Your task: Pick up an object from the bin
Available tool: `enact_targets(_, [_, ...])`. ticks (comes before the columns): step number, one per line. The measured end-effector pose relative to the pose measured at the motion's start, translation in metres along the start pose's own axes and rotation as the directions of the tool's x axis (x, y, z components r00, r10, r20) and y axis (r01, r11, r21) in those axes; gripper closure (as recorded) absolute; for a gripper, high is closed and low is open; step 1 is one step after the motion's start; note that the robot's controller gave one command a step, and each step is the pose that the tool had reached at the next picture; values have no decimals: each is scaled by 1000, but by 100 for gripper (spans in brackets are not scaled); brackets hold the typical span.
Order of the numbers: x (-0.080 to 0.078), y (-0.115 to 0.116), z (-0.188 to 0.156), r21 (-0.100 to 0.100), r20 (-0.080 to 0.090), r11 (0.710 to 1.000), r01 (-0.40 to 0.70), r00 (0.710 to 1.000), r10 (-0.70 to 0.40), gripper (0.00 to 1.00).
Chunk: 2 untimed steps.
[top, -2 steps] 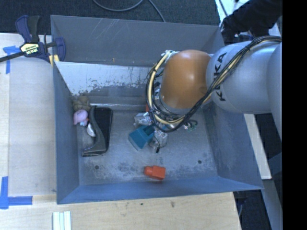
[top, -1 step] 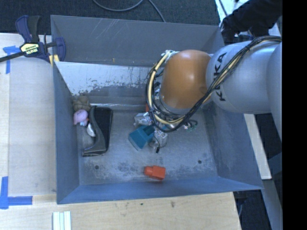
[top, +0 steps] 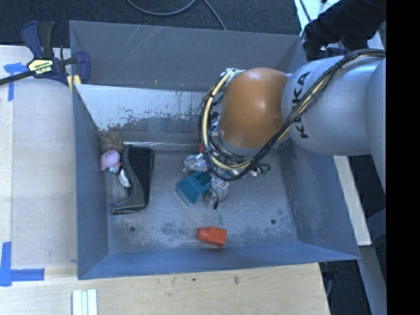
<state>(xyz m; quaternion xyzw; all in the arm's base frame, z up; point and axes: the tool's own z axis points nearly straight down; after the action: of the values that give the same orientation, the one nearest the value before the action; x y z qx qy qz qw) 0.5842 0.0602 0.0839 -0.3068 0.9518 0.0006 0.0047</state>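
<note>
The gripper (top: 215,190) hangs low in the bin (top: 90,176), blue block (top: 191,189) just beside it at nine o'clock; open or closed, nobody can tell. Best it centres over the block and drops straight before closing.

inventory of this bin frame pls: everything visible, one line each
bin: 1, grey metal, mid-frame
blue block: 1, teal-blue, centre of the floor
orange block: 1, orange-red, alone near the front wall
black case: 1, black, flat, left side of the floor
pink thing: 1, pink, small, at the case's upper left corner
grey lump: 1, grey-brown, back left corner, kind unclear
white piece: 1, whitish, on the case's left edge
arm: 1, silver-grey, in from the right
wrist cover: 1, orange-brown dome
cables: bundle, yellow and black, around the cover
gripper: 1, dark, at the blue block's right edge; contact unclear
</note>
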Motion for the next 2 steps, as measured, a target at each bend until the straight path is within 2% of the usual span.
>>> enact_targets(2, [-1,-7,-6,-2,-1,999,42,999,-42,100])
